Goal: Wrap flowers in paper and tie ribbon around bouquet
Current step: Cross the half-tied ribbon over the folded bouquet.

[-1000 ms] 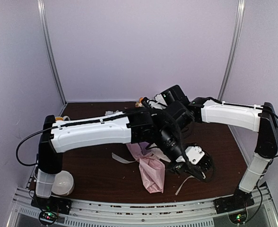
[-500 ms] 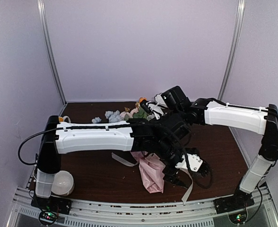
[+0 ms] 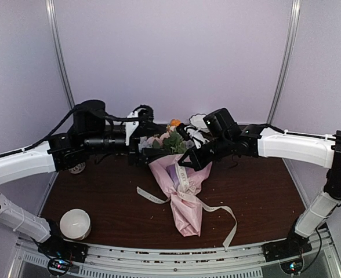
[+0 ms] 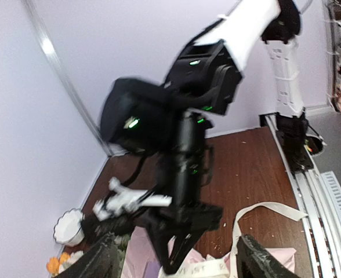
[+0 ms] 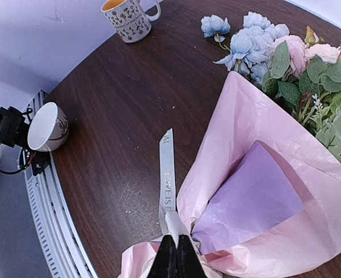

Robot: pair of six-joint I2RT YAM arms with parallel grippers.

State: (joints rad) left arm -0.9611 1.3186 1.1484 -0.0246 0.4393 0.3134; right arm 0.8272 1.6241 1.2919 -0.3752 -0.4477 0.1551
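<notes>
- The bouquet (image 3: 185, 194), a cone of crinkly pink-lilac paper (image 5: 257, 127) around artificial flowers (image 3: 169, 139) with white, blue, pink and orange blooms, lies flat in the middle of the dark wooden table (image 3: 106, 197). Its blooms point to 12 o'clock and its tip to 6 o'clock.
- The narrow cream-white satin ribbon (image 3: 216, 207) crosses the cone's waist. One tail runs out toward 9 o'clock and the other loops away toward 4 o'clock, ending near the front edge. Whether it is knotted cannot be told.
- The right gripper (image 5: 175, 258) has its fingers pressed together on the ribbon at the paper's edge. In the wrist view the strip rises from the tips toward 12 o'clock.
- The left gripper (image 4: 179, 265) hangs at about 10 o'clock of the bouquet, facing the right one. Its fingers are spread wide with nothing clamped between them.
- A round white bowl (image 3: 75, 223) sits at 7 o'clock, well apart from the work, and a patterned mug (image 5: 127, 17) stands further back.
- The ribbon looks floppy and slick, so it will likely slide through a loose pinch. It is best taken across its flat faces, close to a tail end.
- The paper looks light and easily crushed, and will probably spring open. The safest hold is the narrow waist where the stalks gather, never the blooms.
- The whole bundle seems light enough to skid when the ribbon is pulled.
</notes>
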